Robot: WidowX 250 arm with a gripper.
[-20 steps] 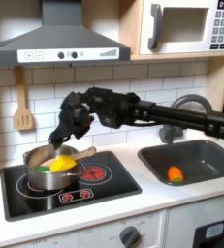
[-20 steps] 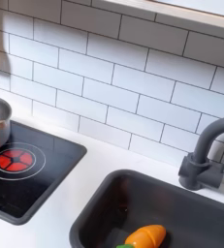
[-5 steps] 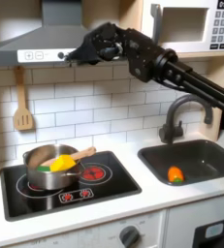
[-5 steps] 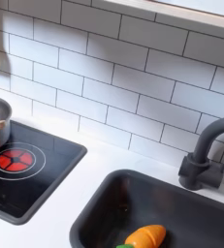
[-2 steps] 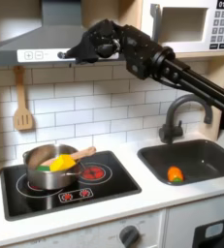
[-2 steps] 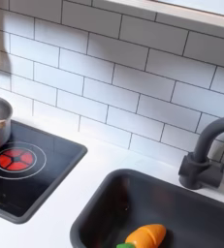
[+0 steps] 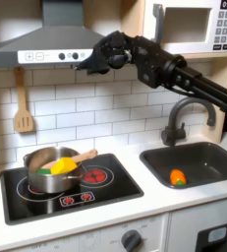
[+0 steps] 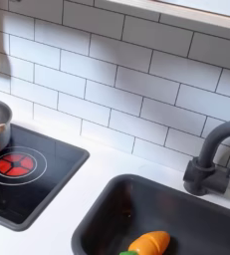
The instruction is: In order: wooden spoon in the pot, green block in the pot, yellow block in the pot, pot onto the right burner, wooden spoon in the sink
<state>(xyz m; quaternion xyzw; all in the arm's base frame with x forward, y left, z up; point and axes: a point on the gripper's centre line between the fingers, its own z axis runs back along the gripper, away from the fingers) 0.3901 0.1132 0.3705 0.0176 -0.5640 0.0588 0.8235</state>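
Gripper (image 7: pixel 93 61) raised before the range hood (image 7: pixel 56 39) — finger state unclear. Pot (image 7: pixel 52 169) on the first exterior view's left burner holds wooden spoon (image 7: pixel 78 157), yellow block (image 7: pixel 63 164), green block (image 7: pixel 44 171); orange toy (image 7: pixel 178 177) in sink (image 7: pixel 196 162).

Silver pot (image 7: pixel 48 167) holds yellow block (image 7: pixel 63 165); black cooktop (image 7: pixel 71 192) shows red rings.

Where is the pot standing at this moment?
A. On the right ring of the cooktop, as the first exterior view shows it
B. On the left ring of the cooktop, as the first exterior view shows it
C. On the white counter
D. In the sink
B: the pot stands over the left ring of the first exterior view, while the right ring glows uncovered.
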